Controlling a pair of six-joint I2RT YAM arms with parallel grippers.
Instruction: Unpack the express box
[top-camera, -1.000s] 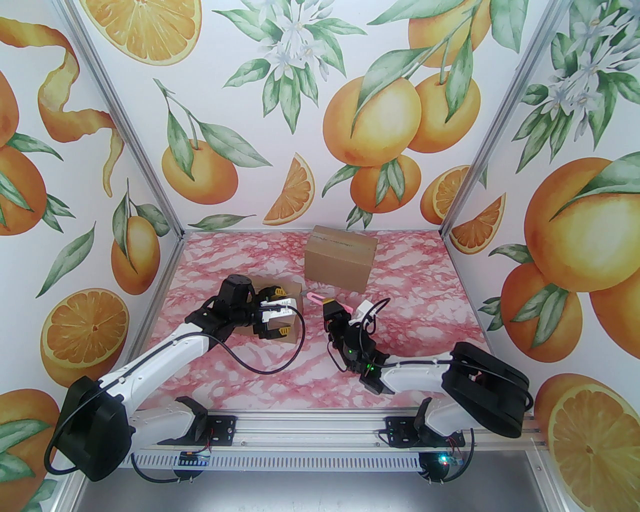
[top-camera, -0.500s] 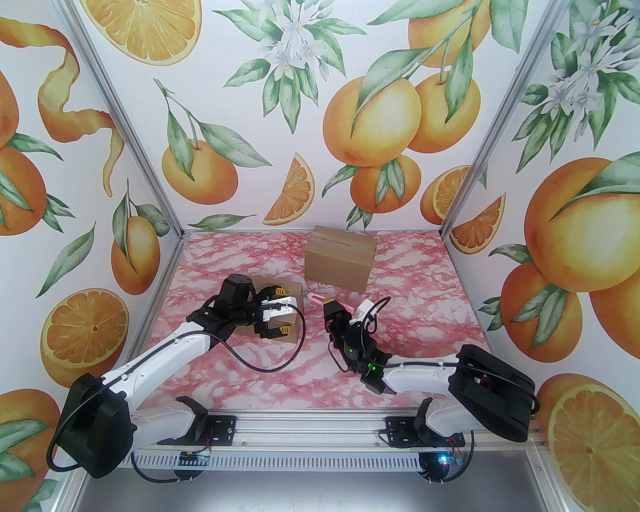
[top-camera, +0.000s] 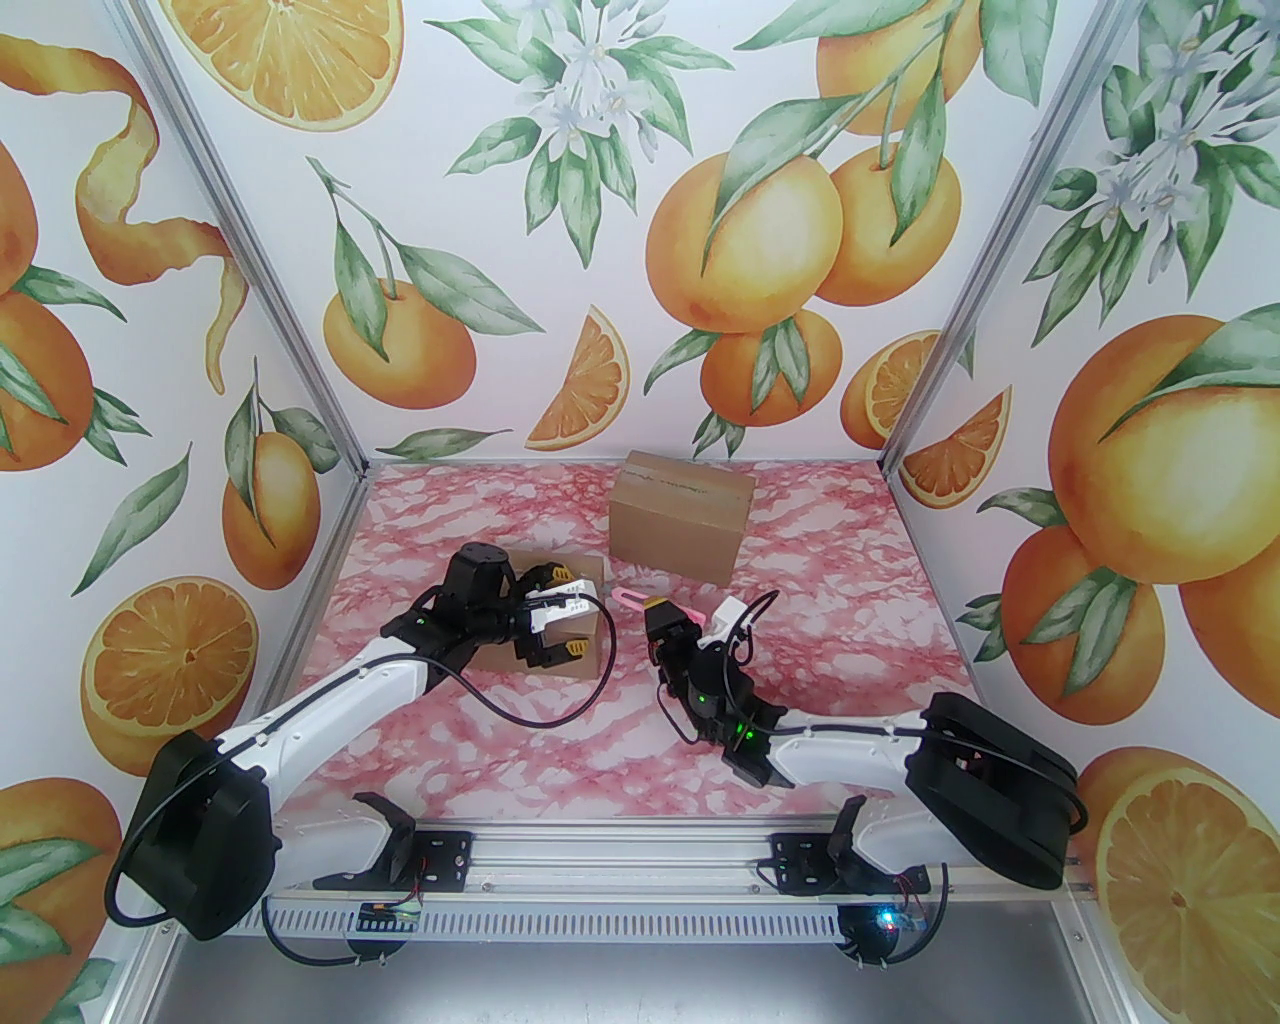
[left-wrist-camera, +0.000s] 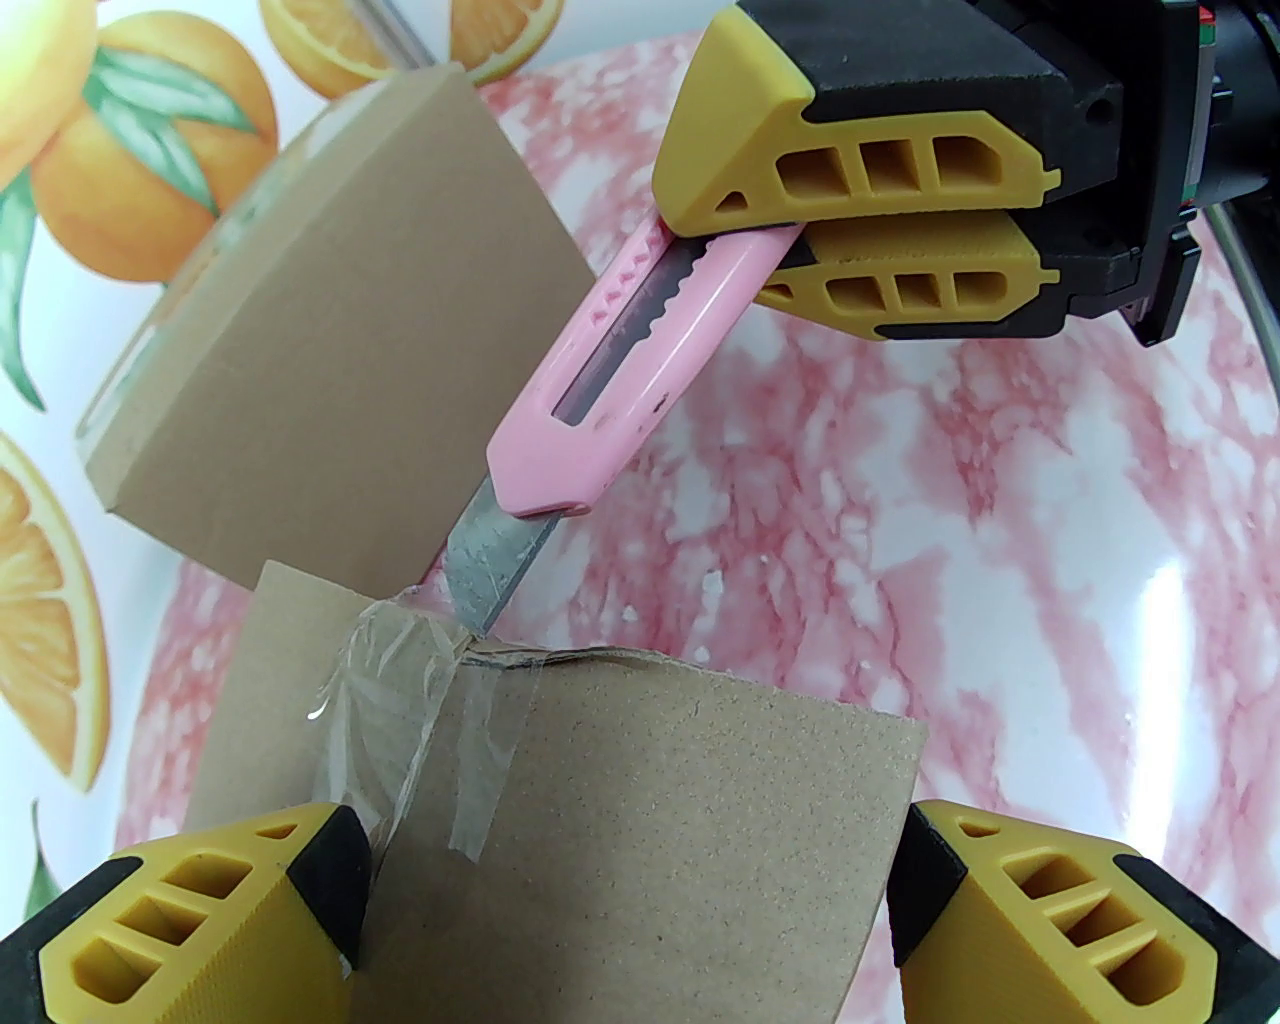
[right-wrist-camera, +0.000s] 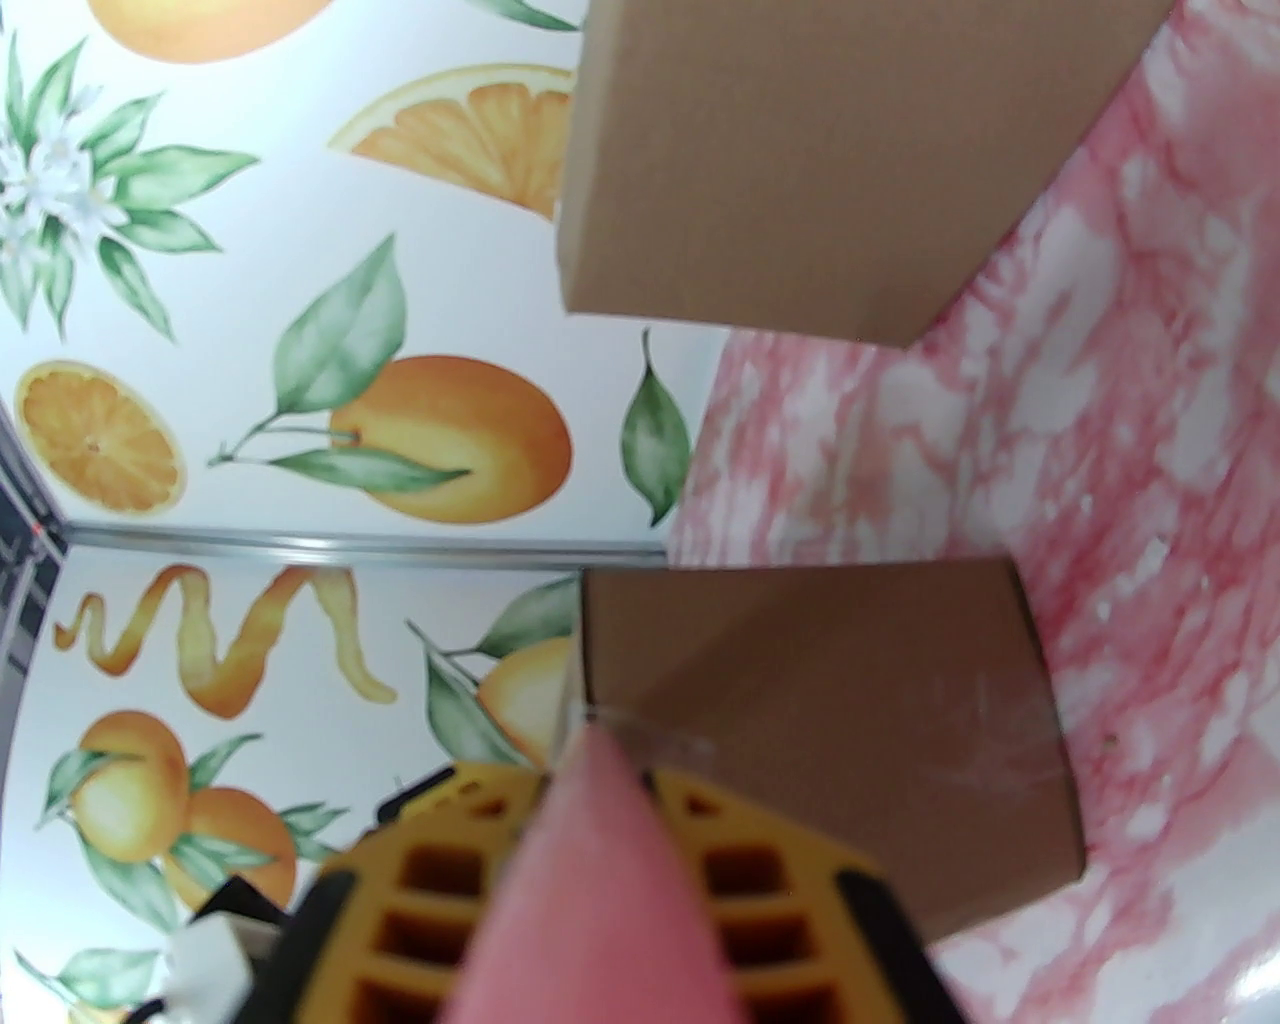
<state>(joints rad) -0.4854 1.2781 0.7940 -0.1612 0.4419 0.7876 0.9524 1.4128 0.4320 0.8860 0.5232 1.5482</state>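
My right pincer (left-wrist-camera: 790, 260) is clenched on the pink knife (left-wrist-camera: 640, 370), blade tip touching the taped seam at the small box's (left-wrist-camera: 620, 830) edge. My left pincer (top-camera: 555, 620), spread wide, straddles that box on the surface (top-camera: 560, 730).

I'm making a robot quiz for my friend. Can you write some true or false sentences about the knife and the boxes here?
1. The right gripper holds a pink knife. True.
2. The knife's blade points at the taped edge of the small box. True.
3. The left gripper is squeezed shut. False: its fingers stand wide, either side of the small box.
4. The big box at the back lies open. False: it is closed.
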